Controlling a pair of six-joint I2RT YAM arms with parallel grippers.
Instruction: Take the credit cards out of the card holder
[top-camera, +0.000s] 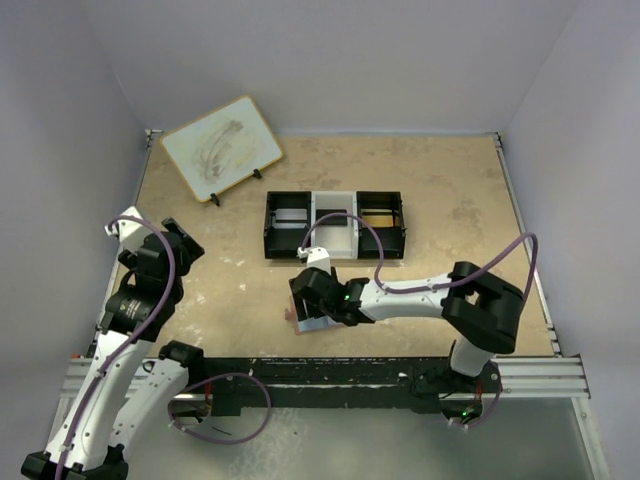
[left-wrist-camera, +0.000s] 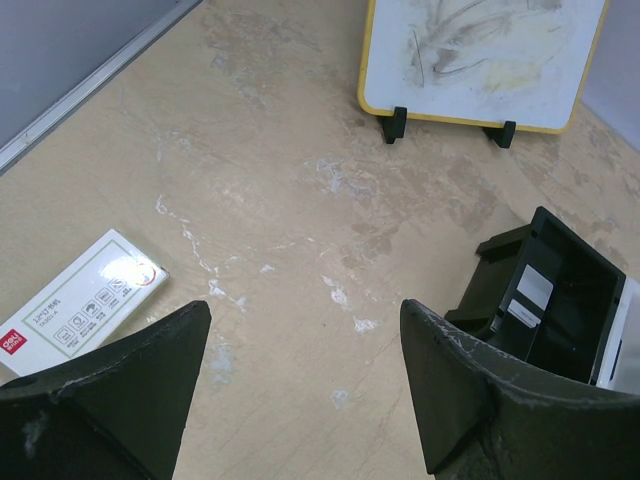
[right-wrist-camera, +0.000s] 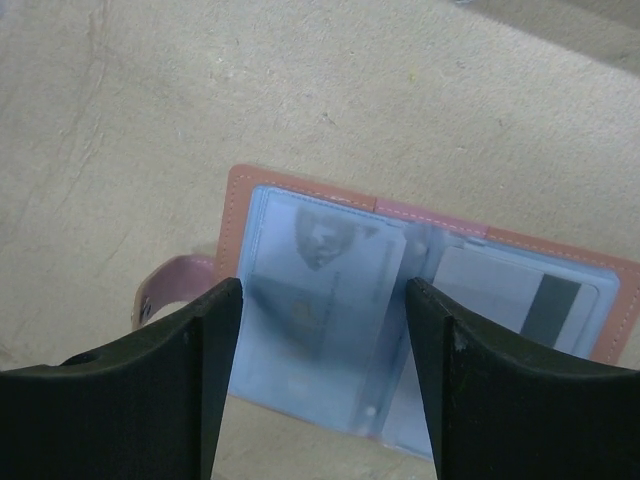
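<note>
Card holder (top-camera: 312, 326) lies open and flat on the table (top-camera: 450, 200), close to its near edge and a little left of centre, nearer than the tray (top-camera: 270, 226). Your right gripper (top-camera: 306, 296) hangs directly over it. In the right wrist view the holder (right-wrist-camera: 425, 245) stretches its long axis across the frame from left to right, its right end dipping slightly, with the fold near the right finger.

The credit cards (right-wrist-camera: 330, 270) sit under clear sleeves: one with a faint emblem on the left page, and one with a dark stripe (right-wrist-camera: 548, 305) on the right page. Your right gripper (right-wrist-camera: 322, 292) is spread wide and grips nothing. Its two fingers bracket the left page, so the emblem card lies right between them. You cannot tell from these views whether the fingertips touch the sleeve.

Your left gripper (left-wrist-camera: 305, 320) is also wide apart and empty, well off to the left. The right arm is plainly the nearer one, and the next move probably turns on reaching that card's edge.
</note>
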